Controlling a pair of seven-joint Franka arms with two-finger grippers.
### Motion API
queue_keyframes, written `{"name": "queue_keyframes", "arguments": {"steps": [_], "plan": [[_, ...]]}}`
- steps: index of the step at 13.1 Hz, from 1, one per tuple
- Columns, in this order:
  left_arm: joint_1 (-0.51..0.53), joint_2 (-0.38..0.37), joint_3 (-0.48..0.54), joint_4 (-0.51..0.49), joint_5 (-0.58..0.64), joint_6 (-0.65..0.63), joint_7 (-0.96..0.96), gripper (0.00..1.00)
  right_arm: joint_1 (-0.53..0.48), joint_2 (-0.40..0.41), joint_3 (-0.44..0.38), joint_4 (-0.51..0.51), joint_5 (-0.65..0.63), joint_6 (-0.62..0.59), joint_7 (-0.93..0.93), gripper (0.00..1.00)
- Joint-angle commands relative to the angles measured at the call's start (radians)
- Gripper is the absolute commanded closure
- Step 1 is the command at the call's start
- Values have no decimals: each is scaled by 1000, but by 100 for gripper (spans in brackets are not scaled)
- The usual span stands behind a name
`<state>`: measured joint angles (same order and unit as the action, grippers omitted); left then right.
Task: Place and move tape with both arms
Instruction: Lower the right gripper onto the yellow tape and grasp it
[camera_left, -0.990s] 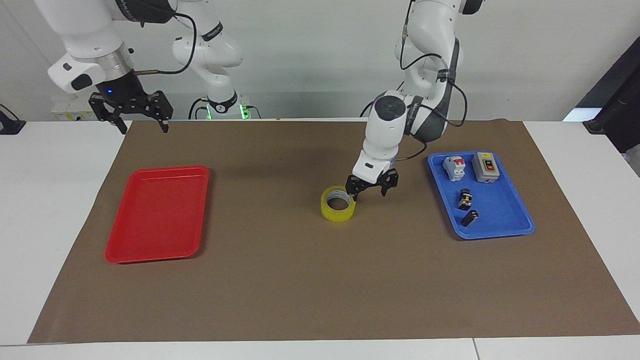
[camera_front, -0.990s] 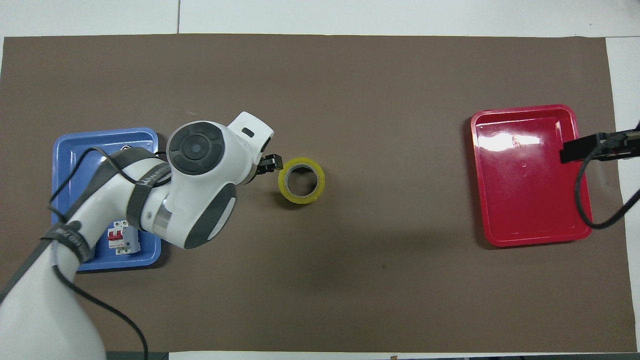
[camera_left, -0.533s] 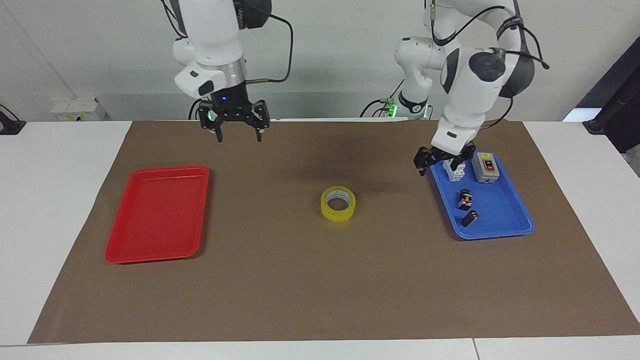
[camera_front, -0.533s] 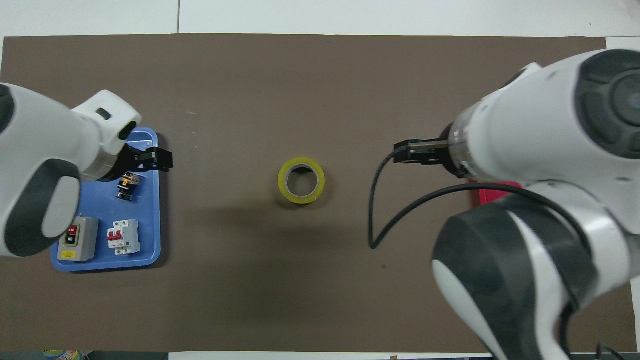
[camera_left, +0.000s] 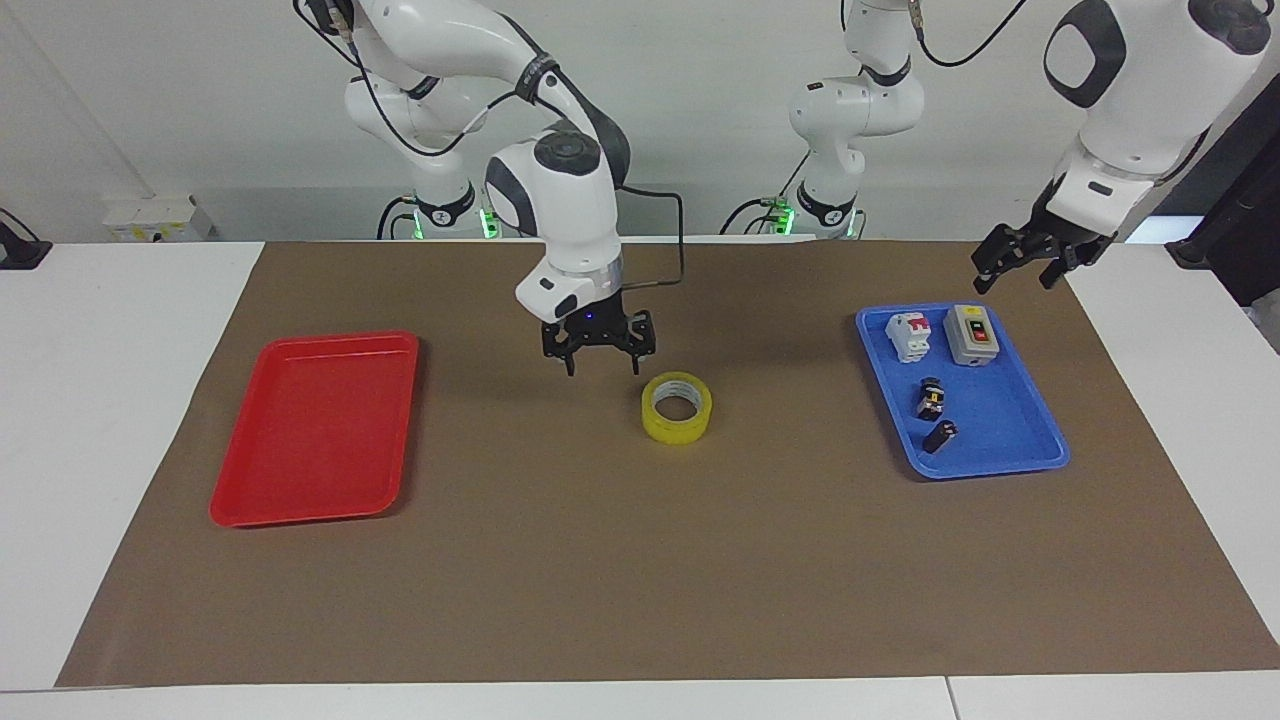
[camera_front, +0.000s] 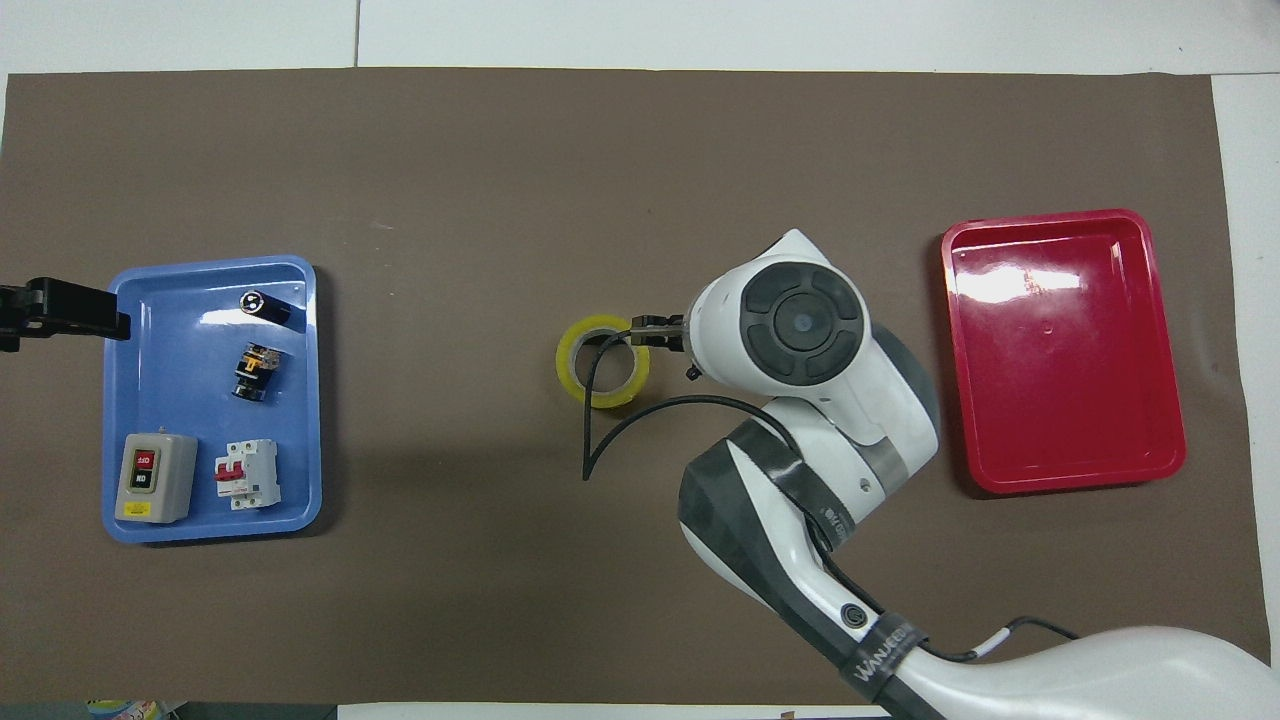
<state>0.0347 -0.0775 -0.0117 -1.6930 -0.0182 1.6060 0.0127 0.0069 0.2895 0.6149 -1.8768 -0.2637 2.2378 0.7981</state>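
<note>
On the white table (camera_left: 120, 400), a brown mat (camera_left: 560, 580) below a plain pale wall carries my red tray (camera_left: 315, 425), my blue tray (camera_left: 1000, 445) of switchgear and, lying flat between them, the yellow tape (camera_left: 677, 407). My right gripper (camera_left: 598, 362) hangs just beside the roll, toward the red tray, jaws apart and not touching; my left gripper (camera_left: 1024, 265), also spread and empty, waits above the mat's edge by the blue tray. The only writing I can read is "WANJEER" on my right arm's cable strap (camera_front: 885, 651); the grey switch box's (camera_front: 148, 478) label is too small.
</note>
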Motion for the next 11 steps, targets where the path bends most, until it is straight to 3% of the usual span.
{"name": "queue_keyframes", "arguments": {"steps": [1, 4, 9, 10, 11], "plan": [[13, 68, -7, 136, -19, -104, 21, 0, 50, 97, 14, 4, -202, 41, 180, 0], [-6, 44, -14, 79, -17, -98, 12, 0, 65, 128, 13, 2, -238, 78, 210, 0], [-10, 33, -17, 78, -17, -104, 12, 0, 73, 175, 11, 5, -270, 137, 214, 0], [-12, 33, -17, 78, -17, -103, 12, 0, 70, 175, 11, 5, -270, 138, 214, 3], [-12, 33, -17, 78, -17, -103, 12, 0, 70, 177, 11, 5, -272, 140, 214, 19]]}}
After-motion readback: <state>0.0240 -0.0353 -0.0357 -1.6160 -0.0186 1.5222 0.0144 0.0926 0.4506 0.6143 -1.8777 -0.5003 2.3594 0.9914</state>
